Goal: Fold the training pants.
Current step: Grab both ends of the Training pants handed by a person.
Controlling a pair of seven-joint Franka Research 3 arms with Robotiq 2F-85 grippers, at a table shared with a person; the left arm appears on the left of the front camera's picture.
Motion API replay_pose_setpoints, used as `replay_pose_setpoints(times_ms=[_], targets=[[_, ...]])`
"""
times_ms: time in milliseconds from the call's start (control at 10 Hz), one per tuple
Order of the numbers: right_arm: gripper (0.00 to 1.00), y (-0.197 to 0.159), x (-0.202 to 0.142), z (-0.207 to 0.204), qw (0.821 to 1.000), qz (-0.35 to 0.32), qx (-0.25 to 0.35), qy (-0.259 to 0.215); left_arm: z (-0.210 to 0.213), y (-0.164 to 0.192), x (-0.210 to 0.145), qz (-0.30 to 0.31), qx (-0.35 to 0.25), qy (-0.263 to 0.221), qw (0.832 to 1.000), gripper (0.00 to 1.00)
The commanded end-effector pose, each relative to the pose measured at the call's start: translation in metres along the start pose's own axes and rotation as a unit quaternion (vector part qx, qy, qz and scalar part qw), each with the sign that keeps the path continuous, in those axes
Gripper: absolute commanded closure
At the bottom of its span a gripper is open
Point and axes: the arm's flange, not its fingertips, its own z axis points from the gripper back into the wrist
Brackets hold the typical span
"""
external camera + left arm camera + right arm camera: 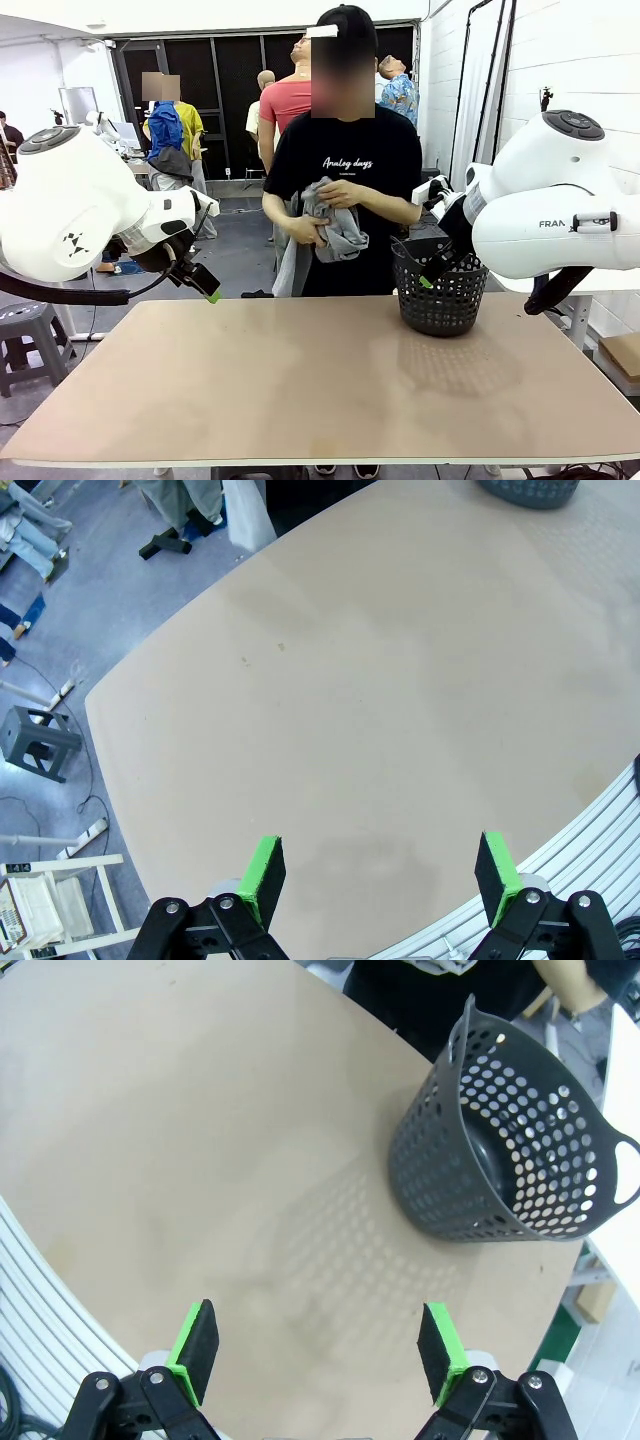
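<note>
Over on the left, the robot's left hand [207, 287] hangs above the near-left part of the worktop [300, 390], fingers spread wide with nothing between them. Its wrist view confirms that, with bare board under the green pads [262, 872].

Move to the middle and there are the training pants [338, 236], not on the worktop at all. They're bunched against the chest of the person at the far edge, gripped in both of the person's hands [340, 195], with one grey leg trailing down. Crumpled like that, they have no long axis to read yet.

Just right of them a black mesh basket [440, 297] sits on the worktop, and the robot's right hand [438, 265] hovers right beside its rim, fingers also wide apart and empty. The right hand looks nearer the pants. Both must reach forward across the worktop.
</note>
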Motion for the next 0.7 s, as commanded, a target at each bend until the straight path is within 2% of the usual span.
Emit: replay_pose_setpoints(times_ms=[0,600], targets=[[0.0,-0.0007,0.0007,-0.0003,1.0,-0.002,-0.003,-0.003,-0.002,0.0007,-0.0003,-0.006,-0.001,-0.002,1.0,0.0],[0.0,-0.0007,0.0007,-0.0003,1.0,-0.002,-0.003,-0.003,-0.002,0.0007,-0.0003,-0.006,-0.001,-0.002,1.0,0.0]])
